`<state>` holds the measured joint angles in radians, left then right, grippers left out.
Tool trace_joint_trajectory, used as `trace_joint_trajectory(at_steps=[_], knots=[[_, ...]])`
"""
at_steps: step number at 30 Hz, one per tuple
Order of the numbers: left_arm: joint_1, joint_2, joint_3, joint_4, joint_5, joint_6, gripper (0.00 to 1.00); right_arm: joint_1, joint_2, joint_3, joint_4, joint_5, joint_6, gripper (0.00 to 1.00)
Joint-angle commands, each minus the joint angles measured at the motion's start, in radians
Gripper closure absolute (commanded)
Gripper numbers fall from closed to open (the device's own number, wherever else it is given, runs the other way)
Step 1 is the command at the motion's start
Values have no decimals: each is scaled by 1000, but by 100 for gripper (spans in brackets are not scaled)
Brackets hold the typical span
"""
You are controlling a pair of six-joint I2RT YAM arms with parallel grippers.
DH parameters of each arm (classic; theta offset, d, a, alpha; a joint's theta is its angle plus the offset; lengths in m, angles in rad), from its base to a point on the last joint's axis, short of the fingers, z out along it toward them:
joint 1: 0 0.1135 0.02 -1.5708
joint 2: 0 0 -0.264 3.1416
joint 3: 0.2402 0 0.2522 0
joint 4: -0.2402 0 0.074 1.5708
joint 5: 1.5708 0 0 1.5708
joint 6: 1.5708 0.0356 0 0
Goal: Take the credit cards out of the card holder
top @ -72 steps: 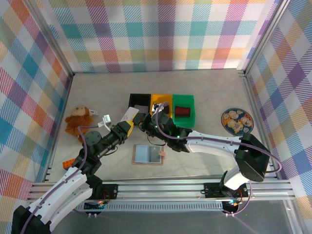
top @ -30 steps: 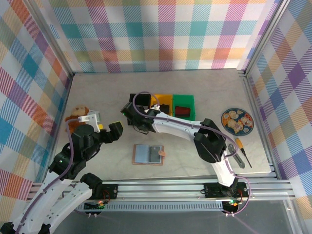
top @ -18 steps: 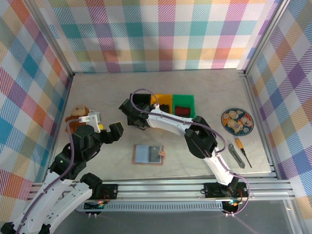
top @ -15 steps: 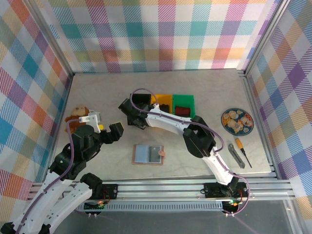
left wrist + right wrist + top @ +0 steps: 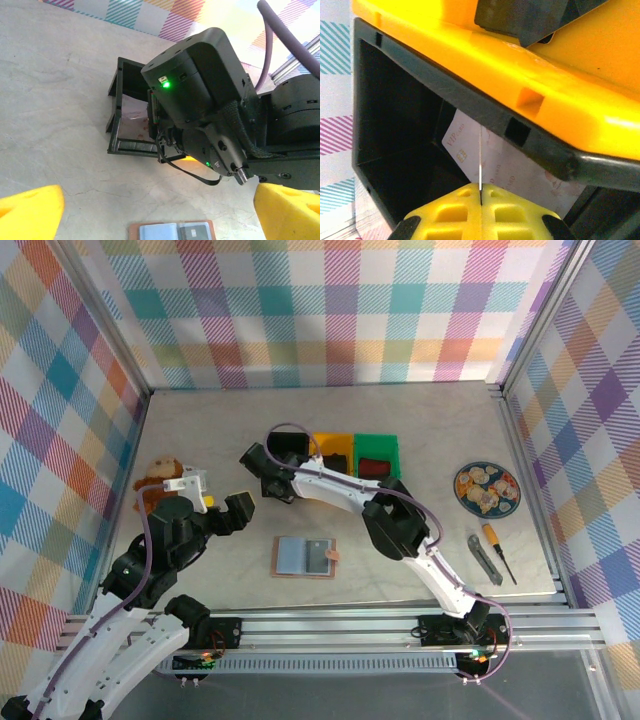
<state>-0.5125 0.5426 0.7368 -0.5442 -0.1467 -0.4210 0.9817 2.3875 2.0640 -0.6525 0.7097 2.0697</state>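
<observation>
Card holder (image 5: 303, 558) is lying open on the table (image 5: 200, 430), one dark card (image 5: 318, 553) apparently inside. Right gripper (image 5: 480, 196) is pinching an edge-on card (image 5: 480, 160) over the black bin (image 5: 395, 125), where a pale card (image 5: 512, 170) is lying; left gripper (image 5: 160, 210) is hovering wide open.

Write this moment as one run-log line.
right gripper shut on card at black bin | left gripper open, empty | card holder open on table
</observation>
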Motion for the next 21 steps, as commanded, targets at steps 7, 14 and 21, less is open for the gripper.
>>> trace_joint_trajectory(at_steps=[7,14,21], knots=[[6,-7,-13,30,23,24,3,-9,54,40,-21,5,37,100],[5,-2,-14,32,27,27,3,-10,65,38,-21,-41,43,93],[6,3,-13,35,32,31,2,-10,57,29,-6,-56,22,82]])
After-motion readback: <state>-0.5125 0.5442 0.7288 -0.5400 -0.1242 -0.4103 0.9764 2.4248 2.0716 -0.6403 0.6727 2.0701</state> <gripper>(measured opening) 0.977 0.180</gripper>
